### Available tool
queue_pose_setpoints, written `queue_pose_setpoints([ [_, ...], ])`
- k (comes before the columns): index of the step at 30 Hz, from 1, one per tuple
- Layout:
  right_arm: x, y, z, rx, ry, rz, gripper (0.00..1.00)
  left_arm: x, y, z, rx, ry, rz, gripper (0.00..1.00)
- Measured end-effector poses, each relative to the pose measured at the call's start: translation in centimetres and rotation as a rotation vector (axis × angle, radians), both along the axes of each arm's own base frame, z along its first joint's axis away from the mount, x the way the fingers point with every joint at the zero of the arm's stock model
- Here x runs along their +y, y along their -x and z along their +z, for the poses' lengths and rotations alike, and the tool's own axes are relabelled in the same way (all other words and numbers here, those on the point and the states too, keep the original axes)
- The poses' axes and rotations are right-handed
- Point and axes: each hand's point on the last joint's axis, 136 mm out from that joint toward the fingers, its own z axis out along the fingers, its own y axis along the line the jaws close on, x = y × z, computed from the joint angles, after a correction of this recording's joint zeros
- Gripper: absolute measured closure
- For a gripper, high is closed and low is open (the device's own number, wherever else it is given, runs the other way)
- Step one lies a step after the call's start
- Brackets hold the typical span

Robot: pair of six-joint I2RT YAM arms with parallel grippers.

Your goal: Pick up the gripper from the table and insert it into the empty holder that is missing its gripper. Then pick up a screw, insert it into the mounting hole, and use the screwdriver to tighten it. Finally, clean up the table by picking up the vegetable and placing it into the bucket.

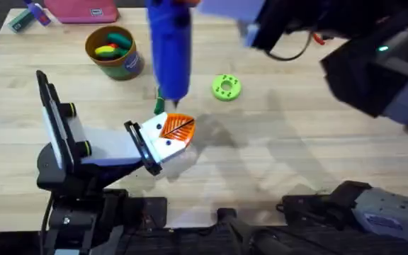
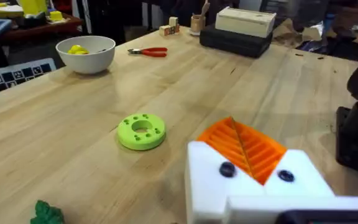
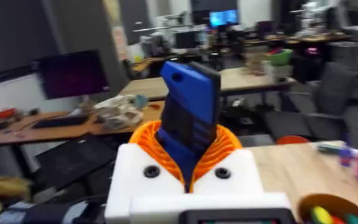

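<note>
1. Your right tool (image 3: 188,155) was clamped on the blue screwdriver (image 3: 188,106), whose body stood between the orange ribbed pads (image 3: 145,142) in the right wrist view.
2. From overhead, the screwdriver (image 1: 168,49) hung nearly upright over the middle of the table (image 1: 296,163). Its thin dark tip pointed down at the far edge of your left tool (image 1: 178,129). I could not tell whether the tip touched it.
3. Your left tool lay low over the table, reaching right from the near left. It was narrow: the orange pads met along a ridge with nothing between them.
4. In the left wrist view, the white holder (image 2: 216,186) carried an orange ribbed piece (image 2: 247,149), with two dark screw heads (image 2: 227,169) showing on its face.
5. The dark-green vegetable (image 1: 159,106) lay on the table just beyond your left tool, beside the screwdriver tip. Only its leafy end (image 2: 47,213) showed in the left wrist view.
6. The bucket (image 1: 129,65) stood at the far left of the table, well apart from the vegetable. It already held yellow, red and green toys.
7. A green round disc (image 1: 226,87) lay to the right of the screwdriver, near it but not touching it.
8. Farther off, the left wrist view showed a white bowl (image 2: 86,62) with something yellow inside and red-handled pliers (image 2: 149,51) on the table.
</note>
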Motion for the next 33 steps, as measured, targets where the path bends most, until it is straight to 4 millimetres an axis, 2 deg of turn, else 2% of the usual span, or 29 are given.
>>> queue_pose_setpoints([
  [6,1.8,3.4,-0.1,-0.043,-0.004,0.124,0.977,0.0,0.0,0.0,0.000,0.000,0.000,0.984],
  [7,2.3,4.9,-0.4,-0.075,0.006,0.180,0.977,0.0,0.0,0.0,0.000,0.000,0.000,0.984],
  [10,2.5,5.9,-0.6,-0.115,0.011,0.214,0.977,0.0,0.0,0.0,0.000,0.000,0.000,0.984],
  [15,2.7,6.1,-1.2,-0.200,0.014,0.220,0.977,0.0,0.0,0.0,0.000,0.000,0.000,0.984],
  [22,3.8,5.3,-3.2,-0.276,0.036,0.216,0.977,0.0,0.0,0.0,0.000,0.000,0.000,0.984],
  [33,4.4,6.0,-3.6,-0.354,0.020,0.226,0.977,0.0,0.0,0.0,0.000,0.000,0.000,0.984],
])
